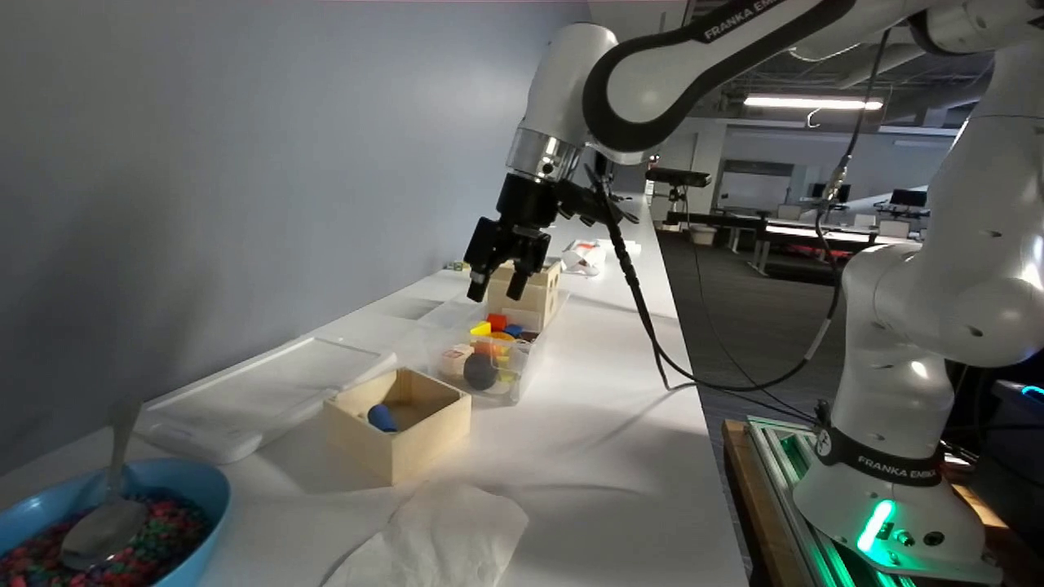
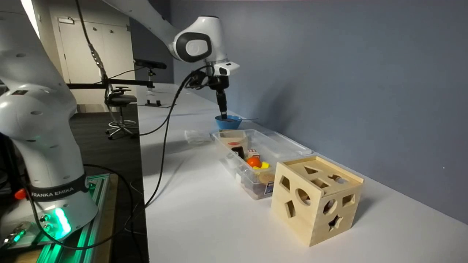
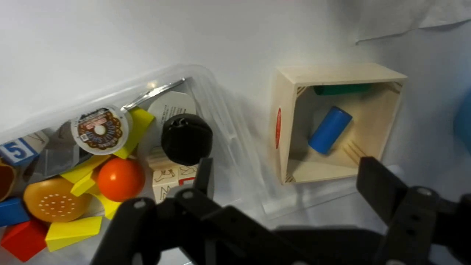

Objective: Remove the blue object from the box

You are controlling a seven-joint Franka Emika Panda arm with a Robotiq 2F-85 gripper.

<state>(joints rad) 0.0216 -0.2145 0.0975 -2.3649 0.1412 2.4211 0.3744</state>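
Observation:
The blue object [image 3: 330,130] is a small solid-blue cylinder lying on its side on the floor of the box. It also shows in an exterior view [image 1: 381,418]. The box [image 3: 338,74] is low, square and light tan, with an open top and a red oval label on one wall. It stands on the table in an exterior view [image 1: 432,444]. A green cylinder [image 3: 342,89] lies along one inner wall of the box. My gripper [image 3: 285,175] is open with nothing between its fingers. It is in the air, well above the table and apart from the box [image 1: 496,288].
A clear plastic bin [image 2: 243,182] full of toys stands beside the box. A taller pale wooden cube with shaped holes [image 2: 310,204] stands by the bin. A blue bowl [image 1: 218,505] with a spoon, a clear lid [image 1: 261,391] and a white crumpled sheet [image 1: 449,534] lie around the box.

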